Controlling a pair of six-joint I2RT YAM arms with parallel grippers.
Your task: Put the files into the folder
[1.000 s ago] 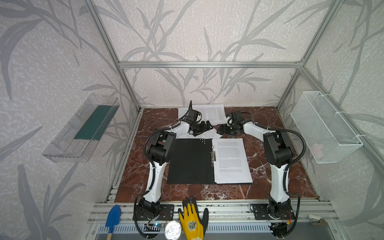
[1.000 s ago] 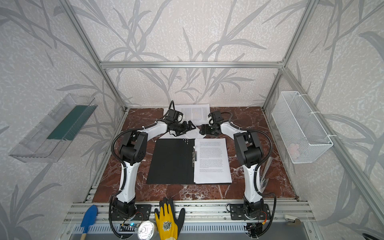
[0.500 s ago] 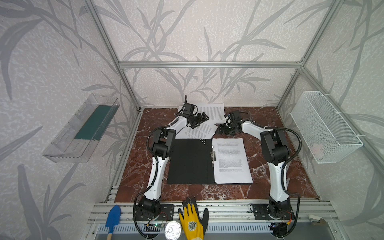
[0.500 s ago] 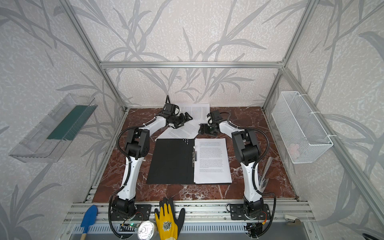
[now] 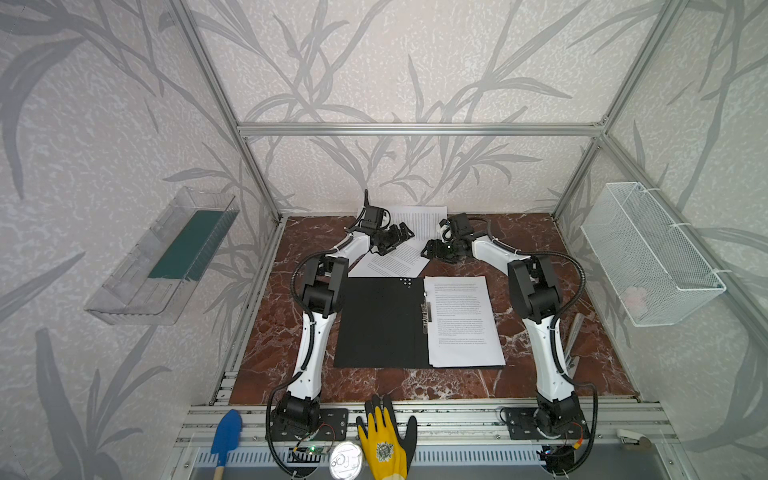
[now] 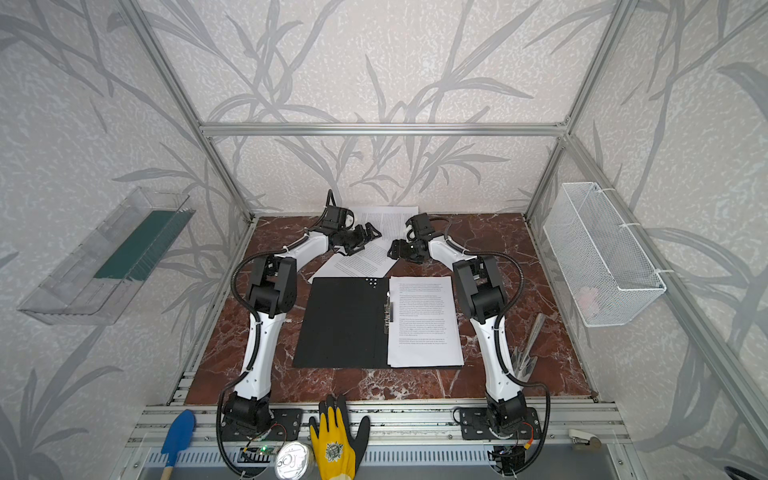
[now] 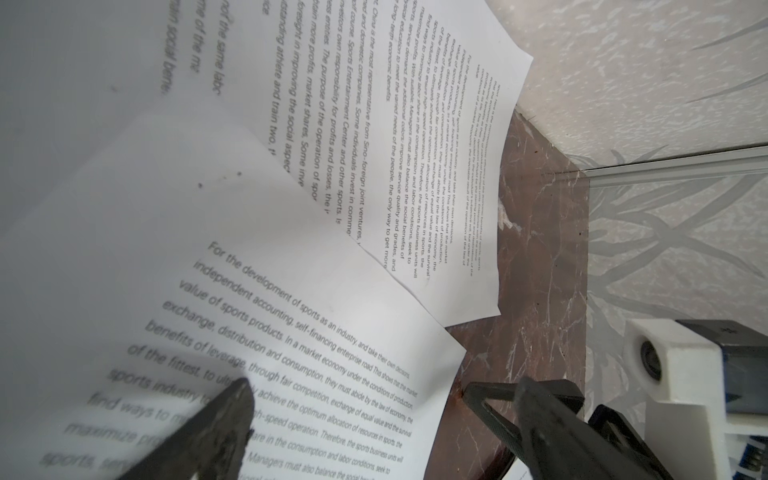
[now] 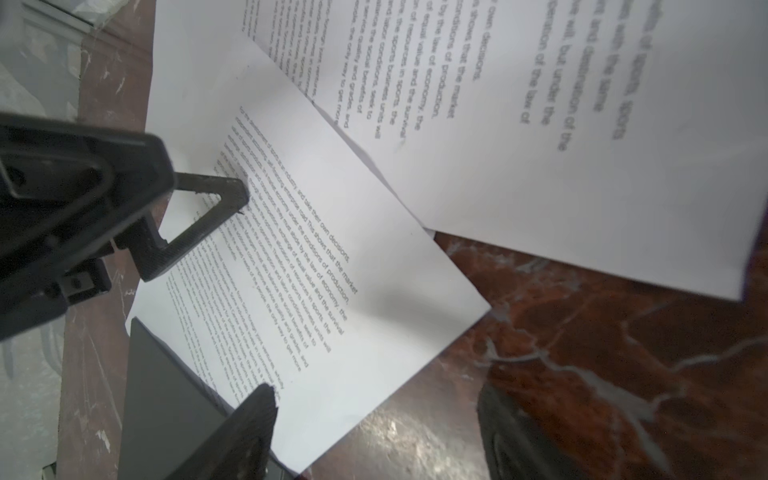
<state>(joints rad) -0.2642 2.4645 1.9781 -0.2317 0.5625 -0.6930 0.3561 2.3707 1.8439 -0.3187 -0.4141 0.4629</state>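
The folder [image 5: 380, 324] lies open on the table [image 5: 286, 340], with one of the files [image 5: 461, 320] already on its right half beside the clip. A slanted sheet [image 5: 395, 262] lies just behind the folder, overlapping a rear sheet [image 5: 419, 216] by the back wall.

The left hand [image 5: 400, 240] is spread wide and empty. One fingertip [image 7: 232, 399] is down on the slanted sheet and the other is past its edge over bare table. The right hand [image 5: 430, 250] hangs open and empty by that sheet's right corner.

Flat paper on stone gives no edge to grip. The better way looks to be pinning with the left fingertip while the right hand works under the corner, lifting gently so the rear sheet is not dragged along.

The wire basket [image 5: 648, 253], clear wall tray [image 5: 166, 257] and yellow glove [image 5: 384, 436] are well apart. Only the folder's clip might catch.
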